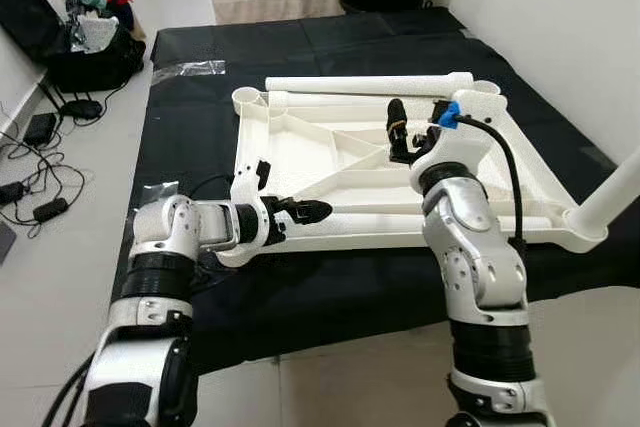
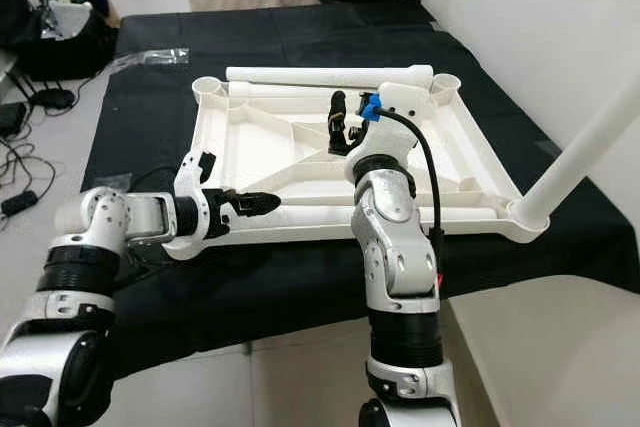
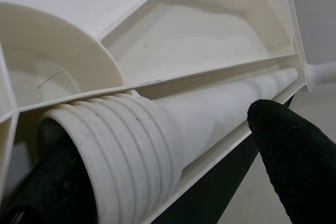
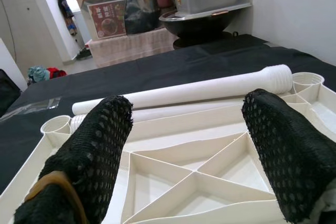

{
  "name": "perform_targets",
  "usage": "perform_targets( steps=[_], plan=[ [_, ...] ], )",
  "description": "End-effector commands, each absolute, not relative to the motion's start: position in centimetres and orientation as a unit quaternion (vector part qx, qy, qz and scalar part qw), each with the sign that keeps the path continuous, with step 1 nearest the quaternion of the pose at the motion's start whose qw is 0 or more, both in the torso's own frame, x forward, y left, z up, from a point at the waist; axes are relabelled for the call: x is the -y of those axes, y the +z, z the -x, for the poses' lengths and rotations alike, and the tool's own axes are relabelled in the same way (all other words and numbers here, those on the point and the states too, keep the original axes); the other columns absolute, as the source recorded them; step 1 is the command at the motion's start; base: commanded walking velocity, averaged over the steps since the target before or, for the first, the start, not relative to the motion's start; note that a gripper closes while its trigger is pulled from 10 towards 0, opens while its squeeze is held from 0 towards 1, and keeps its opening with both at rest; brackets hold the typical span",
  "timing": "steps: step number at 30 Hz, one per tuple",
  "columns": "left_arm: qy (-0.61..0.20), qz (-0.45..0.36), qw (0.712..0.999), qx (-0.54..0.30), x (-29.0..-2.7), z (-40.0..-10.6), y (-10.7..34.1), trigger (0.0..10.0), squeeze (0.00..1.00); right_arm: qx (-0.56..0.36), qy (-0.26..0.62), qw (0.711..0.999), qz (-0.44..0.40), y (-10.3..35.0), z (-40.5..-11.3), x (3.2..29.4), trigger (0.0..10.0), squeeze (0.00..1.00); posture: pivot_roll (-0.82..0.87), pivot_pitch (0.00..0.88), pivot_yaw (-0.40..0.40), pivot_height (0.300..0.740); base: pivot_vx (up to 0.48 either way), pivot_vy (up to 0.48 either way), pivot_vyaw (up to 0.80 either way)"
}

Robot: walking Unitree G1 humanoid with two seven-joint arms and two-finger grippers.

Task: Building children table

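Leg-fitting step, in my judgement. The tabletop (image 1: 330, 162) lies underside up. Left gripper (image 1: 300, 211) straddles a leg's (image 3: 173, 129) threaded end, fingers either side, grip unconfirmed. Right gripper (image 1: 400, 132) hovers wide open, empty. Next: clamp, lift, thread into a socket (image 1: 250, 99).

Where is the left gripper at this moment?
In the left eye view, the left gripper is at the near left edge of the upturned tabletop, its fingers around the threaded end of a table leg lying along that edge.

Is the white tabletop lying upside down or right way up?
Upside down. The tabletop shows its ribbed underside and open corner leg sockets facing up, and one leg already stands up from its near right corner.
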State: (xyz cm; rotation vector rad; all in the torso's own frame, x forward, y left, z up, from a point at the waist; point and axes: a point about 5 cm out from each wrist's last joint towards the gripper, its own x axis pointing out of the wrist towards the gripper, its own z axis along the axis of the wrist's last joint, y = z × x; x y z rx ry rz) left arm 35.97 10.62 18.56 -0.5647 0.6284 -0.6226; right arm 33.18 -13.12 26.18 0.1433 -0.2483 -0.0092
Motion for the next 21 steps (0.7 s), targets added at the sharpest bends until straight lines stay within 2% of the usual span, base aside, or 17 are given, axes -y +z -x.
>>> perform_targets(
  steps=[1, 11, 16, 21],
  plan=[
    [-0.297, 0.278, 0.866, -0.29, -10.4, -35.8, 18.2, 10.0, 0.0, 0.13, 0.019, 0.989, -0.073, 26.2, -32.7, 12.5, 10.0, 0.0, 0.02, 0.168, -0.046, 0.74, 0.0, 0.0, 0.0],
    [-0.301, 0.281, 0.869, -0.276, -10.2, -35.7, 18.4, 10.0, 0.0, 0.159, 0.055, 0.985, -0.046, 25.2, -31.0, 12.6, 10.0, 0.0, 0.02, 0.158, -0.049, 0.74, 0.0, 0.0, 0.0],
    [-0.294, 0.283, 0.875, -0.263, -10.4, -35.6, 18.5, 10.0, 0.0, 0.158, 0.076, 0.984, 0.019, 22.4, -28.3, 14.3, 10.0, 0.0, 0.01, 0.152, -0.044, 0.74, 0.0, 0.0, 0.0],
    [-0.288, 0.286, 0.878, -0.253, -10.5, -35.5, 18.4, 10.0, 0.0, 0.144, 0.079, 0.985, 0.042, 21.1, -27.5, 15.1, 10.0, 0.0, 0.01, 0.15, -0.042, 0.74, 0.0, 0.0, 0.0]
  ],
)
